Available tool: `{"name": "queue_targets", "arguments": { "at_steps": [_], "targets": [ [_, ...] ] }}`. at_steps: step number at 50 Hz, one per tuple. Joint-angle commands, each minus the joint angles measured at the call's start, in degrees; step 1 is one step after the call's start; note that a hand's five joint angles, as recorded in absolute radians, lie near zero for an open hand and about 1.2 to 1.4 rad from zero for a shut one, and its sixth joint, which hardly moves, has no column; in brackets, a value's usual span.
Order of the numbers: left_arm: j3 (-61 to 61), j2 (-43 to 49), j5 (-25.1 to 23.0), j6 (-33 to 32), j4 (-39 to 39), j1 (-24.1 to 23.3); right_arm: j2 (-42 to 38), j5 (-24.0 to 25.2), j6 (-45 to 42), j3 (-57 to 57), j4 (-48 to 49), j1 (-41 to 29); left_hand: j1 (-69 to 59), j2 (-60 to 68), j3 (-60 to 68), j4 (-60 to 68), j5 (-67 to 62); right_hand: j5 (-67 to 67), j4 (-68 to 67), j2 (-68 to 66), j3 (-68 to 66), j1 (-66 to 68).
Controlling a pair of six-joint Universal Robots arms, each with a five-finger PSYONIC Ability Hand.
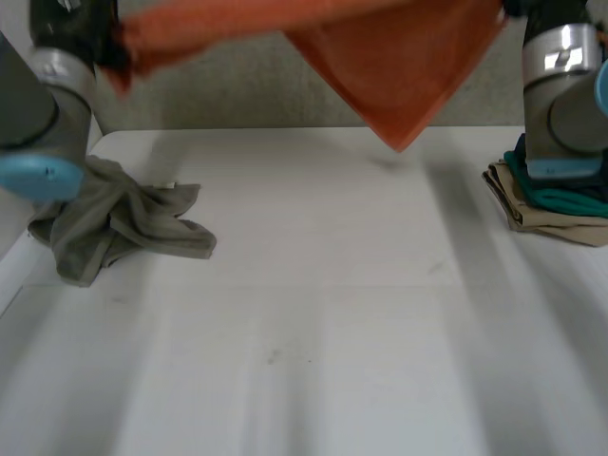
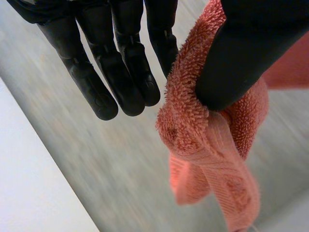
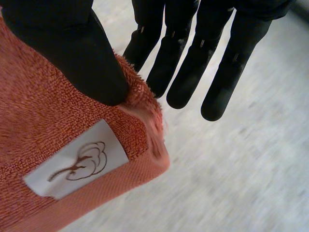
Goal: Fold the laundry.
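An orange towel (image 1: 399,66) hangs in the air above the far side of the white table (image 1: 313,323), stretched between both hands, with one corner drooping to a point. My left hand (image 2: 120,63) pinches a bunched corner of the towel (image 2: 212,145) between its thumb (image 2: 241,53) and a finger; the other fingers stay straight. My right hand (image 3: 193,58) pinches the opposite corner of the towel (image 3: 58,125) under its thumb (image 3: 72,43), just above a white label (image 3: 77,166) with a brown drawing on it.
A crumpled grey-green cloth (image 1: 114,223) lies at the table's left side by my left arm (image 1: 43,114). A stack of folded cloths (image 1: 551,204), tan below and dark green on top, sits at the right edge under my right arm (image 1: 565,95).
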State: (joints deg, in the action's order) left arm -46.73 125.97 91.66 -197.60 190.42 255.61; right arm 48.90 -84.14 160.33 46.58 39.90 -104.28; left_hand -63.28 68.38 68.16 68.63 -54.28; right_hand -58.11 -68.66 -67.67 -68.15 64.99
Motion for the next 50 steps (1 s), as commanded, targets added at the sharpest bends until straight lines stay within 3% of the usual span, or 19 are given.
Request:
{"name": "queue_targets", "arguments": {
  "at_steps": [1, 6, 9, 11, 16, 20, 26, 40, 43, 46, 50],
  "targets": [
    [-15.92, 0.15, -5.51, -0.42, -0.58, -0.11, 1.98, 4.5, 0.07, 13.52, -8.78, 0.4, -16.72, 11.62, 11.84, 11.37, -15.72, -11.89, -11.34, -12.33, -11.85, 15.01],
    [-26.37, 0.77, -12.89, -1.12, -1.01, -0.37, 3.39, 8.02, -5.19, 24.32, -14.66, 0.75, -9.03, 3.93, 4.15, 3.68, -8.03, -11.89, -11.34, -12.33, -11.85, 15.01],
    [-29.47, 0.68, -14.75, -2.53, -1.8, -0.64, 3.66, 7.85, -8.54, 27.59, -16.87, 1.54, -1.47, -3.63, -3.41, -3.88, -0.46, -11.89, -11.34, -12.33, -11.85, 15.01],
    [-31.05, 0.59, -15.19, -4.81, -3.12, -0.46, 3.74, 7.67, -11.44, 29.96, -18.89, 2.41, 7.96, -13.06, -12.84, -13.31, 8.96, -11.89, -11.34, -12.33, -11.85, 15.01],
    [-32.11, -1.07, -14.22, -10.34, -4.88, 1.29, 3.74, 8.03, -14.35, 32.95, -22.58, 3.82, 46.41, -51.51, -51.29, -51.76, 47.41, -11.89, -11.34, -12.33, -11.85, 15.01],
    [-32.29, -3.7, -14.22, -11.76, -4.88, 2.52, 3.74, 7.76, -13.65, 33.13, -22.68, 4.35, 47.35, -52.45, -52.23, -52.69, 48.35, -11.89, -11.34, -12.33, -11.85, 15.01],
    [-33.16, -6.35, -14.23, -8.95, -5.41, 3.93, 3.74, 7.76, -12.24, 32.34, -22.94, 4.79, 44.67, -49.77, -49.55, -50.02, 45.67, -11.89, -11.34, -12.33, -11.85, 15.01],
    [-37.74, -4.69, -15.36, -6.13, -11.21, 5.95, 3.92, 7.76, -11.01, 32.17, -22.94, 5.49, 12.88, -17.98, -17.76, -18.23, 13.88, -11.89, -11.34, -12.33, -11.85, 15.01],
    [-37.13, -3.72, -15.98, -6.22, -11.12, 5.69, 3.92, 7.68, -11.01, 32.25, -23.03, 5.41, 15.87, -20.97, -20.75, -21.22, 16.87, -11.89, -11.34, -12.33, -11.85, 15.01],
    [-35.89, -2.22, -17.39, -6.75, -10.86, 5.34, 3.92, 7.67, -11.01, 32.25, -23.03, 5.41, 39.22, -44.32, -44.1, -44.57, 40.22, -11.89, -11.34, -12.33, -11.85, 15.01],
    [-33.0, 0.15, -17.65, -7.71, -10.59, 4.29, 4.1, 7.67, -10.83, 32.43, -23.03, 5.41, 39.61, -44.71, -44.49, -44.96, 40.61, -11.89, -11.34, -12.33, -11.85, 15.01]
  ]
}}
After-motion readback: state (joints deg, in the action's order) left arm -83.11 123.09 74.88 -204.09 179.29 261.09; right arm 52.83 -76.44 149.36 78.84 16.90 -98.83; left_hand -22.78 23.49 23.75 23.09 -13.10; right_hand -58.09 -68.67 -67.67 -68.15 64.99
